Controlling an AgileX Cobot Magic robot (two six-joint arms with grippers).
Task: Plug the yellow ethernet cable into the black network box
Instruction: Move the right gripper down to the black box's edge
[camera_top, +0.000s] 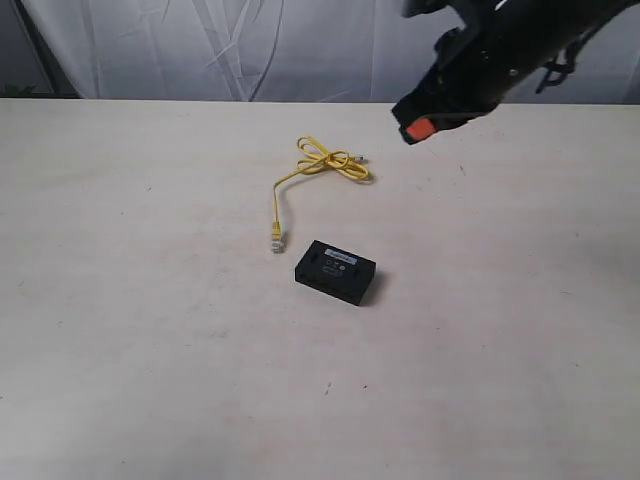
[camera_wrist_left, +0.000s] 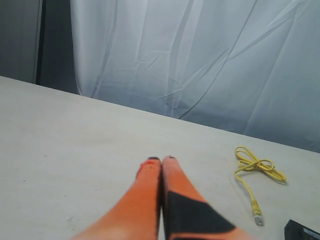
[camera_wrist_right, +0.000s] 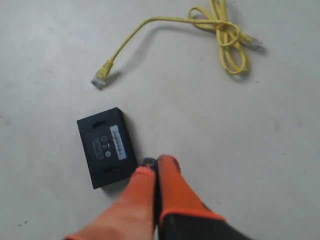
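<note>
Item 1, yellow ethernet cable: I see it lying on the pale table. One part is tied in a loose loop. The free length runs out to a clear plug, which rests near the black network box but apart from it.

Item 2, the box: flat on the table, pale label upward, nothing plugged in.

Item 3, left gripper: orange fingers pressed together, empty, well apart from the cable.

Item 4, right gripper: fingers pressed together, empty, raised above the table and pointing toward the box.
</note>
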